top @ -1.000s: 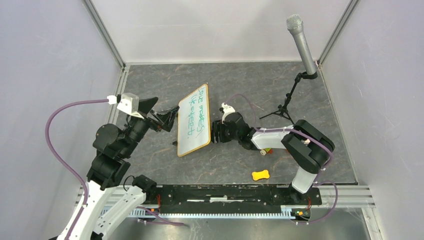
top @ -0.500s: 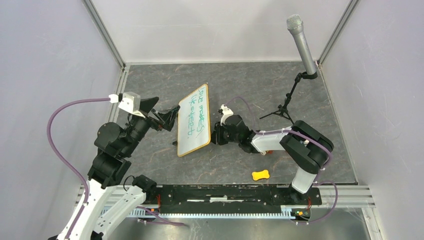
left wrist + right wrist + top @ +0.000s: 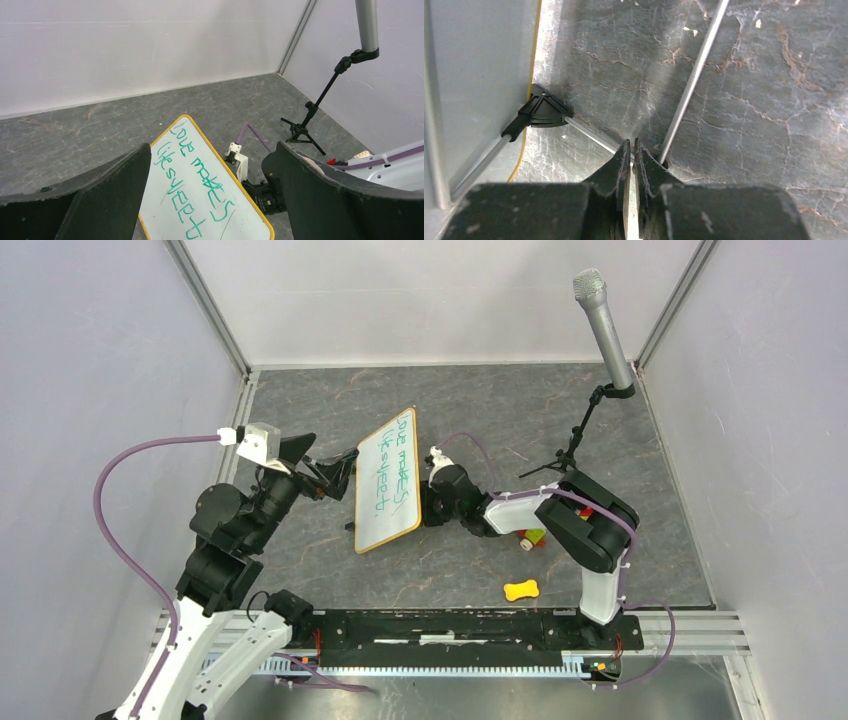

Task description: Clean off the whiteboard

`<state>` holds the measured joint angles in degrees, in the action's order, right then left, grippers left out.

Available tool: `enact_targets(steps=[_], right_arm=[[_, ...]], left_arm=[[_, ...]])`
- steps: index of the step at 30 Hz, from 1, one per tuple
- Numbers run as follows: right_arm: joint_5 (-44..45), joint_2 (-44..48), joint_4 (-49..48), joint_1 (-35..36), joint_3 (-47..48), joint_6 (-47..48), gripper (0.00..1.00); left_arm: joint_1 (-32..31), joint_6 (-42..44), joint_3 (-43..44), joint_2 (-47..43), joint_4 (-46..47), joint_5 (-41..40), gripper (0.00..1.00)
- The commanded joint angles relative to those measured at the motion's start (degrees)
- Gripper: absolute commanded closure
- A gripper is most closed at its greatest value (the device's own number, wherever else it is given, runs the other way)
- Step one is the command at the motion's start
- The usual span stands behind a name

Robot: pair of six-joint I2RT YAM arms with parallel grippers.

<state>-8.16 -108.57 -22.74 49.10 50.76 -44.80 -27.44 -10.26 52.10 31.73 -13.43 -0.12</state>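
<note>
Whiteboard [image 3: 388, 480] stands tilted, wire foot [image 3: 589, 131] pinched by right end effector [image 3: 630, 146].

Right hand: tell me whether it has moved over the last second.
Yes. The right hand has shifted left, away from the mic stand and closer to the whiteboard.

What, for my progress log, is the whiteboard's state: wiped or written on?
Written on: green handwriting covers the whiteboard in the top and left wrist views.
</note>
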Motion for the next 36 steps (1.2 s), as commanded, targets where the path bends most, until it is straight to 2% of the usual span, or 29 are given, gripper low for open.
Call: enact_targets(steps=[1, 7, 16, 23, 24, 27, 30, 36], right_arm=[[3.04, 0.52, 5.03, 0.56, 2.05, 0.09, 0.89], [3.49, 0.73, 6.90, -0.03, -0.02, 2.82, 0.84], [6.86, 2.84, 15.63, -4.98, -1.78, 10.51, 0.82], [2.71, 5.55, 21.29, -11.45, -1.00, 21.35, 0.79], [0.84, 6.42, 21.66, -12.38, -0.86, 23.25, 0.76], [-6.94, 8.91, 23.85, -15.11, 0.25, 26.90, 0.59], [-6.86, 14.31, 25.53, -18.04, -1.97, 28.38, 0.44], [-5.90, 24.49, 27.95, -23.60, -7.36, 31.22, 0.32]], left_arm=[[0.28, -1.34, -0.24, -0.30, 1.39, -1.11, 0.00], [0.27, -1.34, -0.11, -0.50, 1.26, -1.28, 0.00], [0.24, -1.30, -0.23, -0.24, 1.26, -1.57, 0.00], [0.21, -1.26, -0.24, -0.39, 1.21, -1.55, 0.00], [0.24, -1.31, -0.23, -0.39, 1.21, -1.46, 0.00], [0.25, -1.34, -0.23, -0.31, 1.21, -1.46, 0.00], [0.20, -1.34, -0.30, -0.32, 1.22, -1.45, 0.00], [0.24, -1.60, -0.45, 0.90, 1.30, -1.09, 0.00]])
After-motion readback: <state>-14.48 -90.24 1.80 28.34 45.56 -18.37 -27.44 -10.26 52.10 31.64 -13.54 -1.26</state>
